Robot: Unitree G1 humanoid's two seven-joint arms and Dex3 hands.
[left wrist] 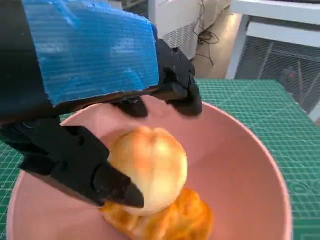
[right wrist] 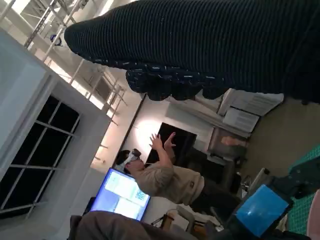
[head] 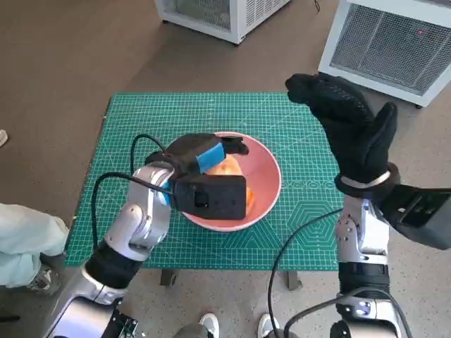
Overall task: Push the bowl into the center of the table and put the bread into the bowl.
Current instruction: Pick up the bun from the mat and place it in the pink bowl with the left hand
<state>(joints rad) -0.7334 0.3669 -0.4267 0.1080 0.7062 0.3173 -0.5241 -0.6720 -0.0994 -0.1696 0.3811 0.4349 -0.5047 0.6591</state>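
Observation:
A pink bowl sits near the middle of the green cutting mat. A golden bread roll lies inside it. My left hand reaches into the bowl over the roll. In the left wrist view the roll rests on an orange piece of food in the bowl; the thumb lies against its side and the fingertips hover just off its top. My right hand is raised over the table's right edge, fingers spread, holding nothing. Its glove fills the right wrist view's top.
White slatted units stand on the floor behind the table. A person's pale-trousered leg is at the left edge, and shoes show at the front. A person wearing a headset appears in the right wrist view.

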